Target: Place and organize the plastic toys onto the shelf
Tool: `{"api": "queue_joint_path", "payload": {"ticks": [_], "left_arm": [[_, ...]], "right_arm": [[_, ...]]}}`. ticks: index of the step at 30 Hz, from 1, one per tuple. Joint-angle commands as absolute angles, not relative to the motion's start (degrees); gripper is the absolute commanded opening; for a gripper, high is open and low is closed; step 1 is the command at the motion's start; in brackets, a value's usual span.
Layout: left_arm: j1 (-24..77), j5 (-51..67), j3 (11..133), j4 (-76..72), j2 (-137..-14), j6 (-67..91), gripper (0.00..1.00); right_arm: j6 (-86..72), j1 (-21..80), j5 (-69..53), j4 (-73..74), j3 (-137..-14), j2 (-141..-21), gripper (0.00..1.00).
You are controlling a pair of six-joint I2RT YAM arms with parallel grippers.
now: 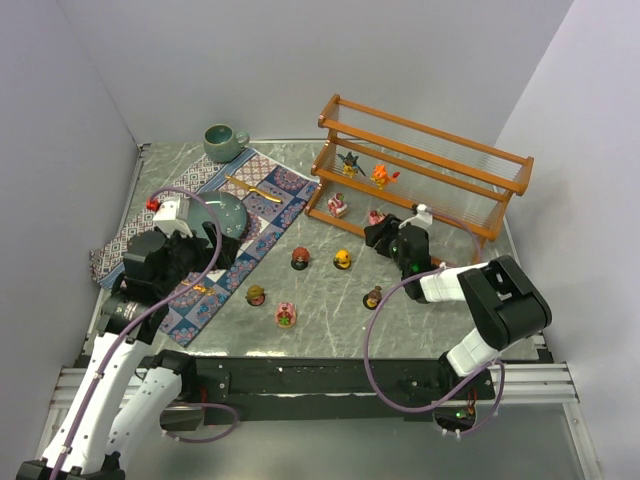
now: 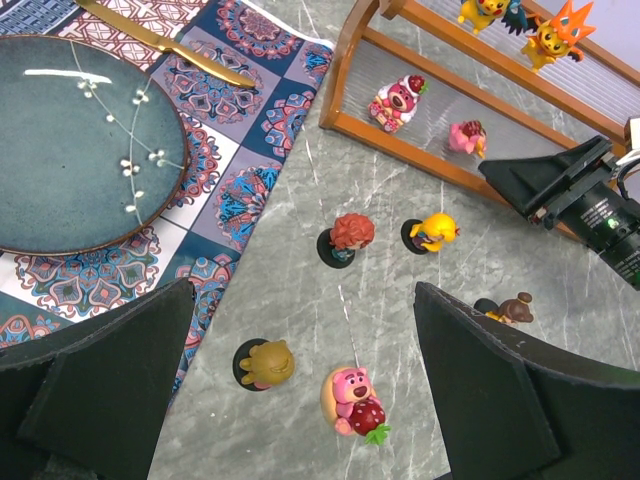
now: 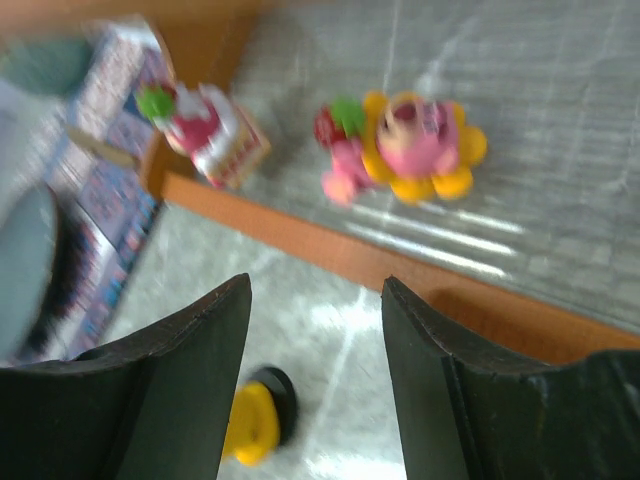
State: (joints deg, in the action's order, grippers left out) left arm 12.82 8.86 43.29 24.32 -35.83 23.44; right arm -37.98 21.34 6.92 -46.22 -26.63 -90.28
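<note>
The orange-brown wooden shelf with clear ribbed tiers (image 1: 430,130) stands at the far right corner of the grey marbled worktop (image 1: 320,338). It already carries five of the plastic toys: a dark spiky figurine (image 1: 349,162) and an orange one (image 1: 381,176) on a higher tier, and a red-and-white figurine (image 3: 205,125), a small pink one with a strawberry top and a pink figurine ringed with yellow petals (image 3: 415,140) on the lowest. The right gripper (image 3: 315,283) hangs at the shelf's front rail, jaws about half parted with nothing between them, and the petalled toy sits just beyond its tips. Five toys are left mid-worktop. The yellow figurine on a black round base (image 3: 255,425) lies just behind the right jaws, toward the near edge and slightly left. A brown figurine (image 1: 373,297) is nearer that arm's base. A red-haired figurine (image 1: 300,259) stands beside the yellow one. The left gripper (image 2: 300,295) is spread wide and empty over the patterned cloth mat (image 1: 270,215) on the left side; a tan figurine (image 2: 265,362) and a pink bear holding a strawberry (image 2: 355,398) lie closest to it. The right arm looks better placed for the yellow toy: draw back from the rail, then come down. It seems to stand upright, so its long axis should not matter.
</note>
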Motion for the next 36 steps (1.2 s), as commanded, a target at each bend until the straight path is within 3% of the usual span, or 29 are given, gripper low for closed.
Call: {"api": "queue_joint_path", "payload": {"ticks": [1, 24, 30, 36], "left_arm": [[12.74, 10.19, 42.80, 22.15, -34.98, 23.47, 0.97], [12.75, 10.28, 42.63, 22.24, -34.54, 23.47, 0.97], [12.74, 10.28, 42.54, 21.62, -34.80, 23.29, 0.97], [13.62, 15.28, 42.71, 17.59, -37.61, 23.38, 0.97]], "right_arm": [[-44.47, 21.45, 12.30, -55.01, -26.81, -91.84, 0.62], [-56.60, 21.53, 16.44, -58.26, -27.25, -98.18, 0.57], [-54.58, 21.53, 13.72, -58.63, -23.91, -93.09, 0.58], [-49.67, 21.53, 10.64, -50.92, -20.57, -82.28, 0.66]]}}
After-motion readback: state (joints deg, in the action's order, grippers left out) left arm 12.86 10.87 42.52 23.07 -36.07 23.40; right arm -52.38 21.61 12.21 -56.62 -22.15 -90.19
